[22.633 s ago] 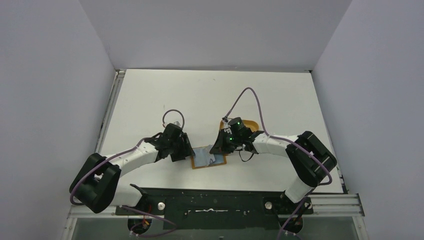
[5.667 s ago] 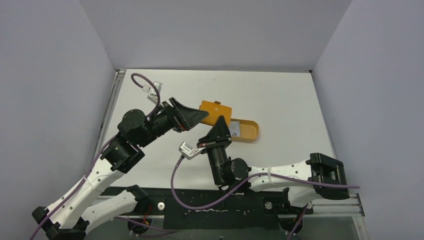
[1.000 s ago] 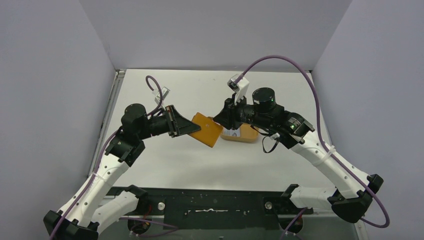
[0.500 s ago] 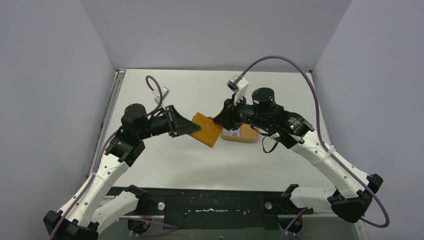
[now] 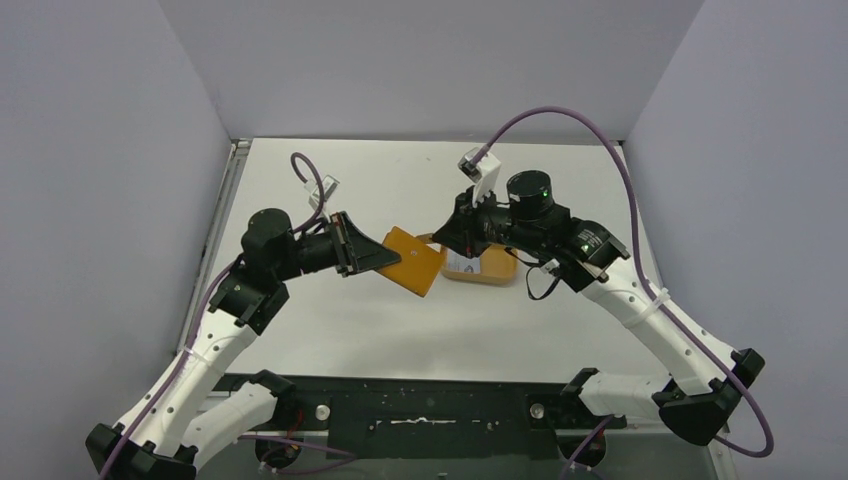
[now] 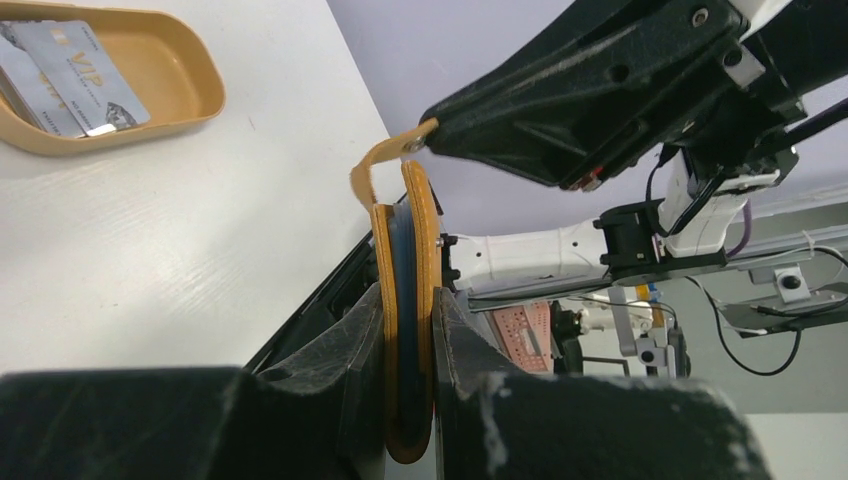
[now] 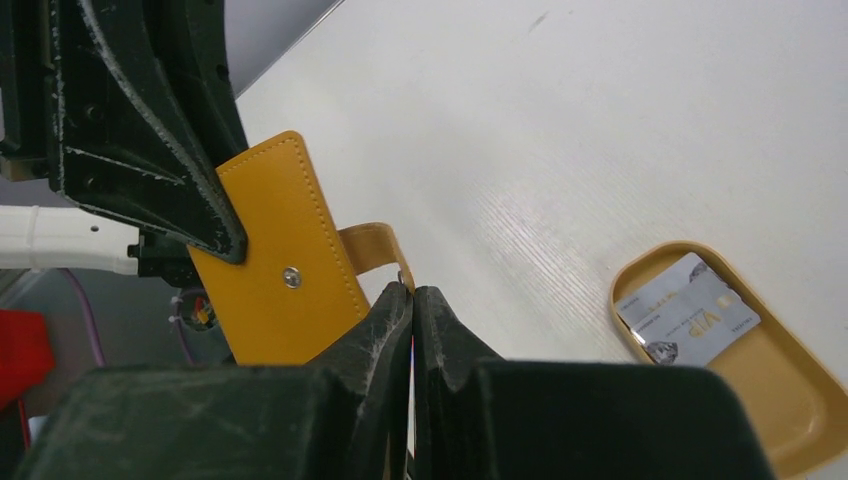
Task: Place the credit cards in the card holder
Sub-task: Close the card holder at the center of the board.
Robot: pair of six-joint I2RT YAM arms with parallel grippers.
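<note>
The tan-orange card holder (image 5: pixel 418 264) hangs folded in the air over the table, my left gripper (image 6: pixel 408 296) shut on its left edge. A blue edge shows between its two halves (image 6: pixel 406 250). Its strap (image 7: pixel 368 244) curls away from the snap stud side (image 7: pixel 272 262). My right gripper (image 7: pixel 412 291) is shut, and the strap's tip (image 6: pixel 388 160) sits pinched at its fingertips. Silvery credit cards (image 7: pixel 688 310) lie in the orange tray (image 5: pixel 497 271), also seen in the left wrist view as cards (image 6: pixel 65 72).
The orange oval tray's rim (image 6: pixel 205 95) rests on the white table just right of the card holder. Grey walls close in the table on three sides. Both arms meet above the table's middle.
My right gripper's jaws have closed on the strap tip and its arm has edged slightly right. The left arm and the card holder have risen high above the table.
</note>
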